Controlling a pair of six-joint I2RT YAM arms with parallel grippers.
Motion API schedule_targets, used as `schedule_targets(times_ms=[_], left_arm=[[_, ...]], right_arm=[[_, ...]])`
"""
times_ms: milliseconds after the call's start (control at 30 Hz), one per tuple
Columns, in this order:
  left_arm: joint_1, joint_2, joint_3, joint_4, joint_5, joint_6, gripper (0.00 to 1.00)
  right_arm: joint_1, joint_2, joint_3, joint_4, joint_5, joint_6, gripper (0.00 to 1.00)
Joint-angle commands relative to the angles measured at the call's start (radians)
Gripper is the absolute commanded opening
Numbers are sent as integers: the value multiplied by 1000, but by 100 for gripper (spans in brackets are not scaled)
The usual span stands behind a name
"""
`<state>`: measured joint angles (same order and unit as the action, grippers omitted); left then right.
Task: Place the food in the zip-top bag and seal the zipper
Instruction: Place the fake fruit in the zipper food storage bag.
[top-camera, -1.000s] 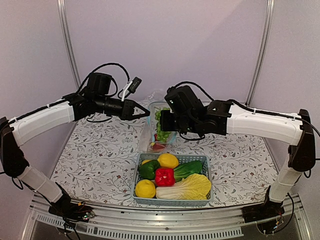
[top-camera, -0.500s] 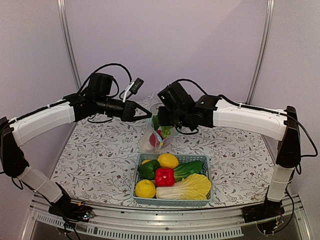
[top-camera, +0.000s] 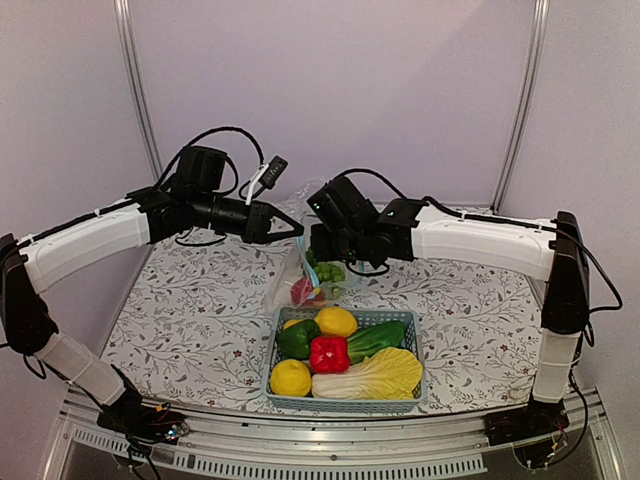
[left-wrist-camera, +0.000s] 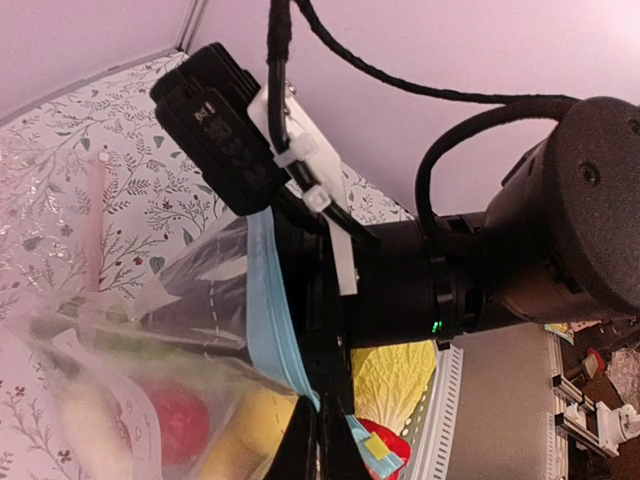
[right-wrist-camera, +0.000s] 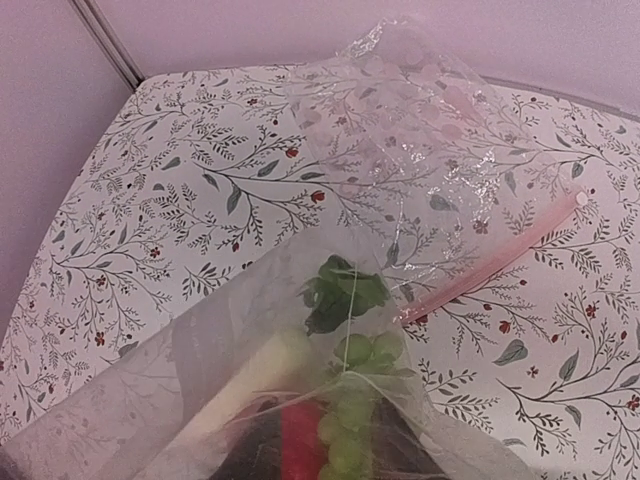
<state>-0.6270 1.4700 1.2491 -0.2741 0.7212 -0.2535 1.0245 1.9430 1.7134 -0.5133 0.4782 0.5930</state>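
Soft, crinkly and slippery, that zip-top bag (top-camera: 298, 285). Sags with the food (right-wrist-camera: 345, 400) already inside, so best held by the stiffer zipper (left-wrist-camera: 268, 300) along the mouth, not by the thin sides. Held up over the table (top-camera: 190, 310), just behind the basket (top-camera: 345, 403), with more food waiting in there. Pinched at the blue strip by the left gripper (top-camera: 296, 229), fingers (left-wrist-camera: 318, 440) closed tight on it. Right at the bag's open mouth too: the right gripper (top-camera: 322, 250), just above the green bits. Open or closed there? Open, though how far and whether still moving, cannot tell.
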Motion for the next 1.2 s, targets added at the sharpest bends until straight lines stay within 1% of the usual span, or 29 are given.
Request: schedule_targets(times_ms=[0, 233, 267, 367, 467, 600, 833, 1000, 1100, 1167], left_arm=[[-13, -20, -5, 19, 3, 20, 0], [-13, -23, -4, 16, -4, 20, 0], [-13, -23, -4, 13, -11, 20, 0], [-9, -18, 2, -2, -40, 18, 0], [0, -14, 5, -2, -36, 6, 0], [15, -16, 6, -5, -53, -3, 0], [42, -10, 6, -8, -79, -19, 0], [64, -7, 4, -11, -99, -23, 0], [73, -6, 4, -13, -109, -23, 0], [74, -6, 4, -17, -118, -19, 0]], right_arm=[[-8, -11, -17, 25, -18, -8, 33], [-8, -34, -33, 41, -40, -16, 38], [-9, -40, -36, 47, -53, -16, 41], [-9, -60, -59, 94, -133, -49, 43], [-8, -99, -99, 137, -219, -85, 47], [-9, -192, -172, 157, -282, -106, 51], [-8, -359, -313, 200, -382, -115, 60], [-2, -482, -428, 220, -435, -110, 71], [36, -548, -489, 213, -415, -145, 76], [48, -575, -522, 180, -406, -133, 77]])
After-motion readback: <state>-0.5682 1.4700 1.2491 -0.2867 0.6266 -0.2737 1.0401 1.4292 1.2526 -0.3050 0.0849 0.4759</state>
